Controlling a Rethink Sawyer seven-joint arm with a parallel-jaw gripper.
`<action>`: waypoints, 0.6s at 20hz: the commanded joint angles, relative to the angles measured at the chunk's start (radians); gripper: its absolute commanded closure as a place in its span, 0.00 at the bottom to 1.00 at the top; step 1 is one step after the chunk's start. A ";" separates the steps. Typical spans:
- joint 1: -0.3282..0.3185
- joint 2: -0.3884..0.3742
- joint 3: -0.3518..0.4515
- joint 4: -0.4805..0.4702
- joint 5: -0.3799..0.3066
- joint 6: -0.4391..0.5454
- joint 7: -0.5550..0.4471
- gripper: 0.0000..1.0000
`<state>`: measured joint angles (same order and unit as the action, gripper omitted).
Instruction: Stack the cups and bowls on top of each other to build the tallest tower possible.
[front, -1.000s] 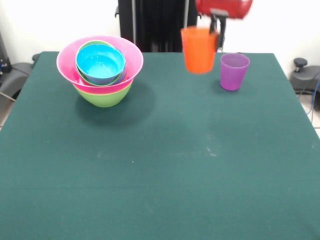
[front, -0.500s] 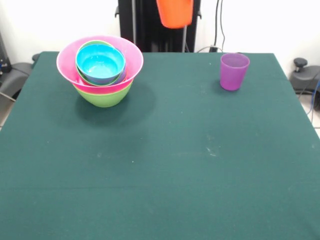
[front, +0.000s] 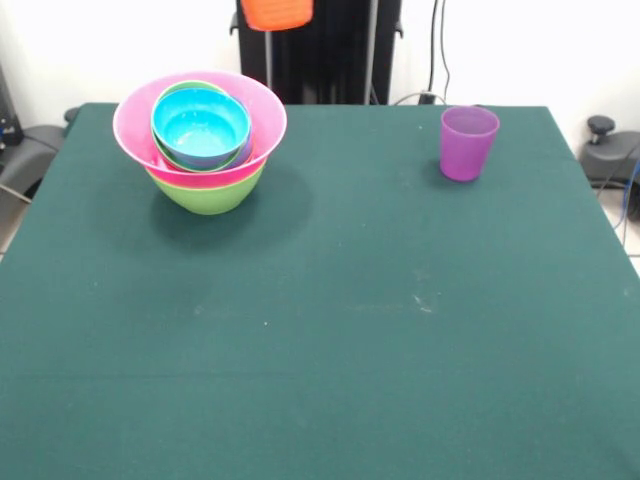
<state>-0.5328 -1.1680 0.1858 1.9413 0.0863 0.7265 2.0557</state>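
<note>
Dark green cloth covers the table (front: 330, 330), which fills most of the front view, with a white wall and a black upright stand (front: 320, 50) behind its far edge. Taking the tower (front: 200, 140) as the landmark, it sits on the cloth toward the far left corner: a lime green bowl (front: 208, 195) at the base, a huge pink bowl (front: 135, 125) nested in it with its rim spreading wider than the green one, and inside that a second green rim holding a cyan bowl (front: 200, 125) whose hollow faces up. A sliver of darker blue rim shows just under the cyan one; any further bowls inside the pile are hidden. The purple cup (front: 468, 143) stands upright, mouth up, well apart from the tower to its right, near the far right corner of the table. The orange cup (front: 276, 12) is in the air above and slightly right of the tower, cut off by the top edge so that only its lower part shows against the black stand. The gripper itself lies beyond the top edge, but its fingers are clamped on the orange cup. No brand, label or readable writing shows on any of the cups or bowls. Faint pale specks mark the cloth toward the middle right.
</note>
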 joint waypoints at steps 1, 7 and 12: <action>-0.111 0.032 0.185 0.199 -0.043 -0.092 -0.347 1.00; -0.206 0.032 0.256 0.263 -0.072 -0.144 -0.339 1.00; -0.257 0.036 0.286 0.329 -0.124 -0.228 -0.286 1.00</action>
<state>-0.7646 -1.1708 0.3534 2.1155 0.0716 0.5988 1.9986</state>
